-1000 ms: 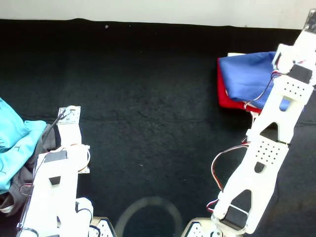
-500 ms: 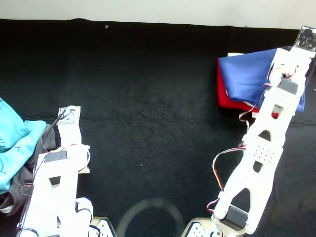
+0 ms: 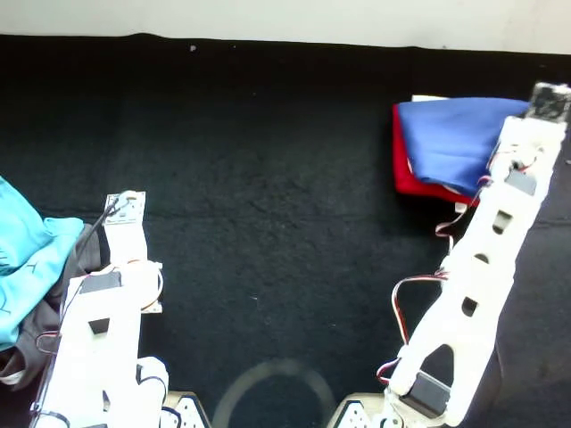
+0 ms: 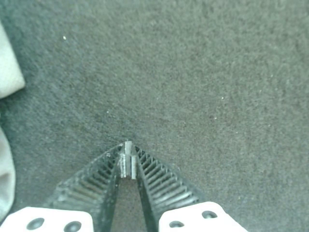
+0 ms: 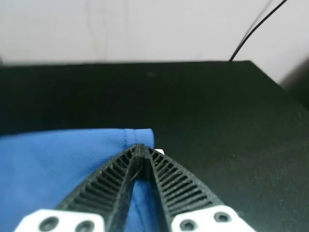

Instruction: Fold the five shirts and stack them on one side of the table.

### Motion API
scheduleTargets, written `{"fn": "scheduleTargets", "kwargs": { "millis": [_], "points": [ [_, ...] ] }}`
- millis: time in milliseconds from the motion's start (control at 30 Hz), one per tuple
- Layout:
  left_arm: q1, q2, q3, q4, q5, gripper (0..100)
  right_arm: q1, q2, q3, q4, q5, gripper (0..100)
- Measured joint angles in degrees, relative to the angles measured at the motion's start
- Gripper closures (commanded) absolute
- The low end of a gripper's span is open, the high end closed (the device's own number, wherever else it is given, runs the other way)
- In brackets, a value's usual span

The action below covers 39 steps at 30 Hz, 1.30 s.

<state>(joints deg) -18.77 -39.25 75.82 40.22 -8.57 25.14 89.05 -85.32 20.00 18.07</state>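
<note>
The right hand [image 5: 140, 154] is closed, its ribbed jaws meeting tip to tip at the hemmed corner of the royal-blue knit shirt [image 5: 58, 159]; whether a pinch of hem sits between them I cannot tell. Over the past second its arm has come down lower at the pile; the royal-blue knit shirt [image 3: 451, 134], rucked up and drawn toward the arm half a second ago, now lies flatter on the red folded shirt [image 3: 406, 178] at the far right of the black felt-covered surface [image 3: 268, 160]; I judge this to be the last tidying of that shirt on the stack, so at least two look done.

The left hand [image 4: 128, 162] is also closed, holding nothing, over bare felt, and has not moved; beside its arm the turquoise crumpled shirt [image 3: 27, 250] and the grey crumpled shirt [image 3: 31, 348] wait unfolded at the left edge, well apart from the stack.

No brand, label or legible writing shows on any cloth; thin dark lines on the turquoise one are too small to read.
</note>
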Motion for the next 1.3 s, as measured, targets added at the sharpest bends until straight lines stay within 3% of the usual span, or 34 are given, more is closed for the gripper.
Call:
{"fn": "scheduleTargets", "kwargs": {
  "millis": [200,433,633,900,1133,1300],
  "points": [
    [0.00,0.00,0.00,0.00,0.00,99,0.00,0.35,-0.09,-0.09,-0.18,99.1],
    [0.00,0.00,0.00,0.00,0.00,99,1.41,-7.82,0.09,4.57,-9.85,99.1],
    [0.00,0.00,0.00,0.00,0.00,99,2.11,-21.36,0.00,20.40,-18.11,99.1],
    [0.00,0.00,0.00,0.00,0.00,99,1.49,-36.48,0.00,47.21,-19.16,99.1],
    [0.00,0.00,0.00,0.00,0.00,99,-7.91,-40.18,0.18,74.64,-19.16,99.1],
    [0.00,0.00,0.00,0.00,0.00,99,-14.07,-40.79,6.86,80.09,-19.16,99.1]
  ]
}}
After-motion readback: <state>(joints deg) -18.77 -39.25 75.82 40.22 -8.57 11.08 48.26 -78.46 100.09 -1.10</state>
